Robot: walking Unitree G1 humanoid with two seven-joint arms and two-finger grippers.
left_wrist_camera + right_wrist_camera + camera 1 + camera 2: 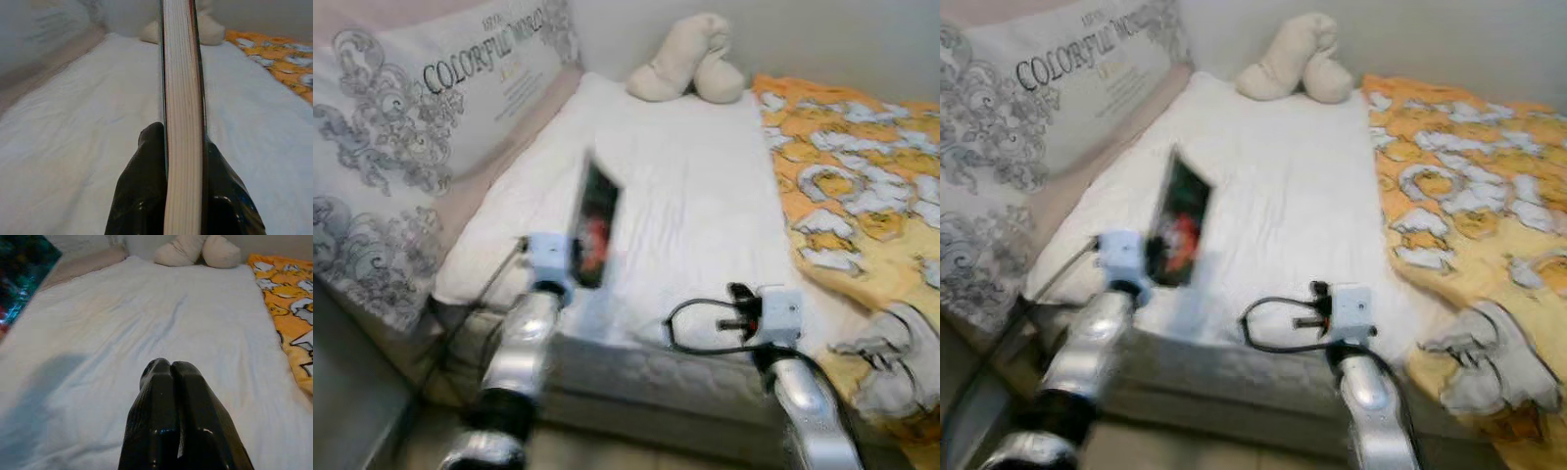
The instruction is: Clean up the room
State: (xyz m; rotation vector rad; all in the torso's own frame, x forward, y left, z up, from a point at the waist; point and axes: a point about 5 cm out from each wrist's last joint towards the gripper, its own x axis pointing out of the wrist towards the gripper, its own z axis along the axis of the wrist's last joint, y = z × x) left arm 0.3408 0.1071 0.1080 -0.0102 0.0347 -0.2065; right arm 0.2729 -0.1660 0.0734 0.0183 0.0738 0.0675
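Over near edge of bed, head cam blurred. Far L: large pillow [401,137] w/ grey scroll print and "COLORFUL" lettering, propped along L side, leaning over a pinkish cushion edge.

L gripper [182,161] raised above white mattress [685,206], near its front L corner. Fingers [142,191] clamped on a book [597,225]: one black finger on each cover, page block pinched between. Book held on edge, upright, dark cover w/ red/green patches facing R. Long axis runs up and slightly away from robot, top end tilted toward the headboard side; lower end sits in the grip. L wrist cam looks straight along cream page edges, so long axis is in line w/ fingers and points toward far end of bed. Book not touching mattress as far as can be told.

Centre far: beige plush toy [690,64] lying at far end of mattress against wall.

R gripper [171,369] raised over front edge of mattress, R of centre, well apart from book. Fingers pressed together, nothing between them. Black cable loop beside R wrist.

Far R: orange blanket [862,196] w/ white/grey pattern covers R side of bed, touching mattress edge, bunched at near R corner.
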